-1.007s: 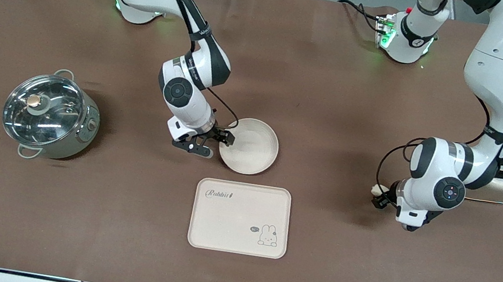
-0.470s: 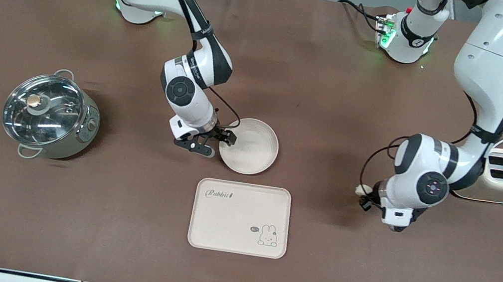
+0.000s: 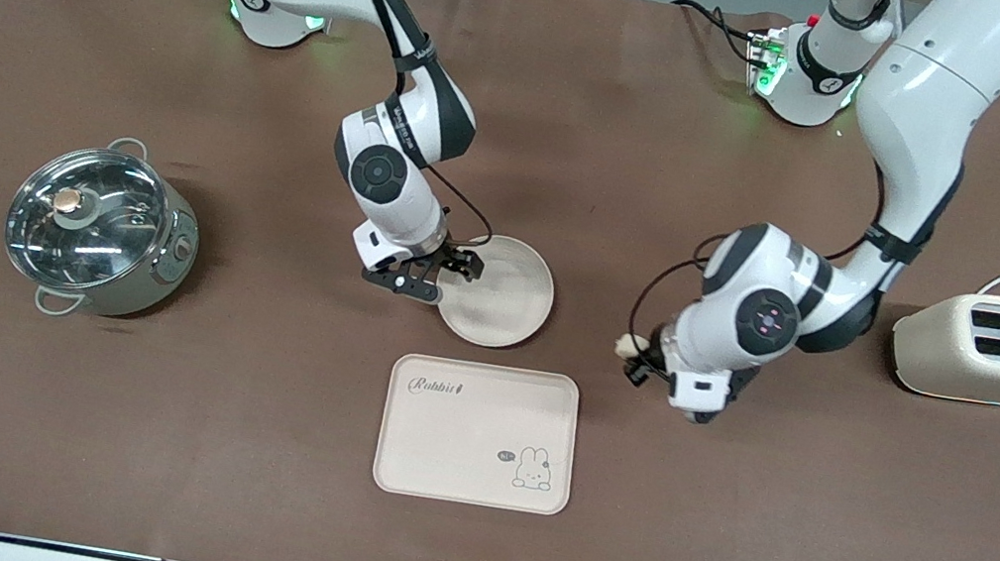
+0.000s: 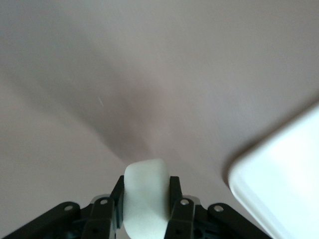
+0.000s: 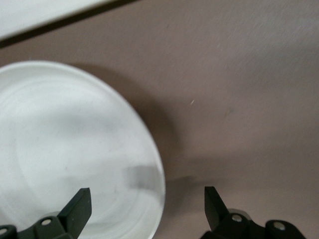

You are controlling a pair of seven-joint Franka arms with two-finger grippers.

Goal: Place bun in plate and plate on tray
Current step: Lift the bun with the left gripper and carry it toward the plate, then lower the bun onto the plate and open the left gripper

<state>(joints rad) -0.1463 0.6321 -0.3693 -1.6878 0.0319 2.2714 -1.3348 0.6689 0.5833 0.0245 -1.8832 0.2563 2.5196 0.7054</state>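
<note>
1. The steel pot [image 3: 102, 226] with its glass lid stands toward the right arm's end of the table and plays no part in this step.
2. The right gripper [image 3: 435, 275] sits low at the plate [image 3: 502, 296], its fingers spread wide with the plate's rim between them; the right wrist view shows one finger [image 5: 75, 209] over the dish and the other [image 5: 215, 206] outside it, not closed on the rim.
3. The plate lies on the table, empty, just farther from the front camera than the tray [image 3: 478, 433], which is also bare.
4. The left gripper [image 3: 634, 357] is in the air over bare table between the plate and the toaster [image 3: 999, 348], its fingers clamped narrowly on the bun [image 3: 626, 346]; the left wrist view shows the bun [image 4: 145, 196] upright between the pads.
5. The step in hand looks to be carrying the bun to the plate. Done well, the left gripper should come over the plate's middle, away from the right gripper at the rim, descend until the bun is nearly touching the dish, then open, so the small cylinder does not roll out.
6. The right gripper would best hold off lifting the plate until the bun rests inside.
</note>
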